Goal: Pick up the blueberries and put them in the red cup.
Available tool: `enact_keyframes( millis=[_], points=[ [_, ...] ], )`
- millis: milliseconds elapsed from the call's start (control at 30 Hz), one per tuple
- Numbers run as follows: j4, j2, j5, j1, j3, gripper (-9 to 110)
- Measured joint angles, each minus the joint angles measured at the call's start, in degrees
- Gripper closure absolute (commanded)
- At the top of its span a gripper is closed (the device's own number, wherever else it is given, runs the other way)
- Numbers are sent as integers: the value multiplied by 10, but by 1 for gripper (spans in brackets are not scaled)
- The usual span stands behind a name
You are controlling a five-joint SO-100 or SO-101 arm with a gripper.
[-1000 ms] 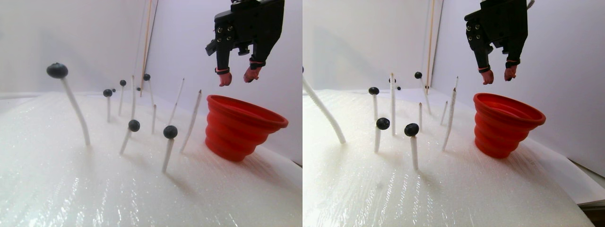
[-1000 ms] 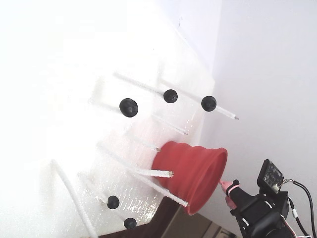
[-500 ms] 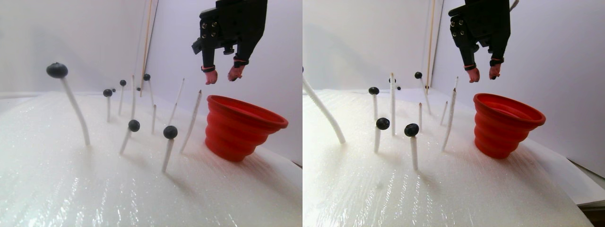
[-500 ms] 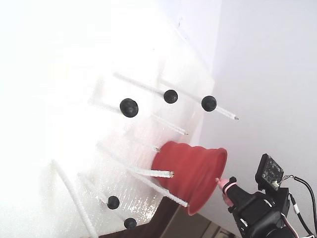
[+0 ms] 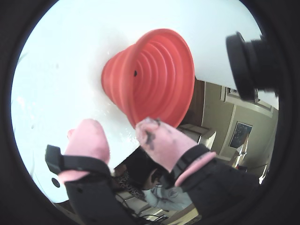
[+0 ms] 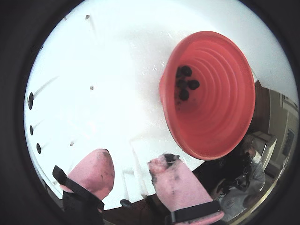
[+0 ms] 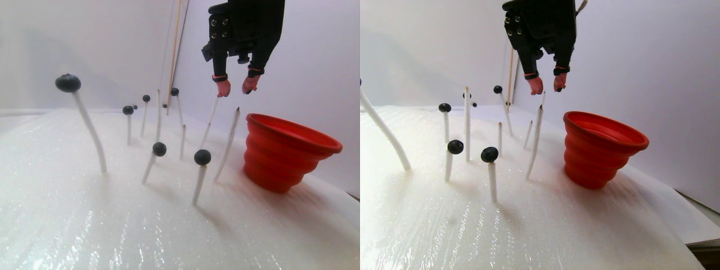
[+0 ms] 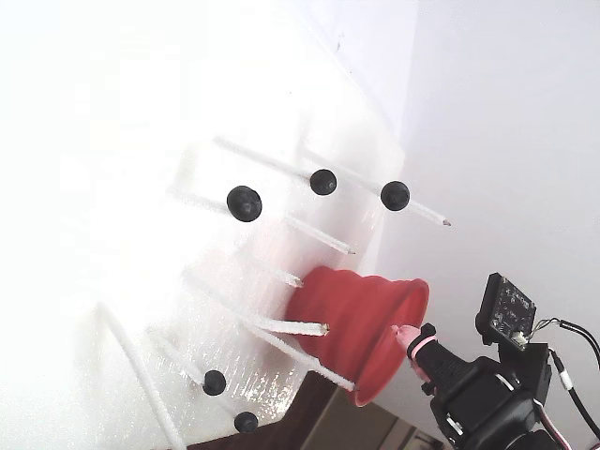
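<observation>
Pincer [image 6: 130, 169] empty, apart; blueberries [image 6: 185, 82] inside red cup [image 6: 225, 136].

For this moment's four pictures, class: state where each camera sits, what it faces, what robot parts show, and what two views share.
A wrist view: on the arm, facing the red cup past the gripper.
Another wrist view: looks into the cup at blueberries; pink fingertips show.
Stereo pair view: low on the foam, facing white rods; gripper overhead.
Fixed view: tilted; gripper at cup rim.
Shared: all show the cup.
</observation>
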Motion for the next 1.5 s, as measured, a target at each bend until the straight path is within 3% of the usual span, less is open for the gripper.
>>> enact_keyframes(
  millis=[767,1500],
  points=[
    [40,94,-19,-109,40,87],
    [5,95,-82,-156,48,87]
  ],
)
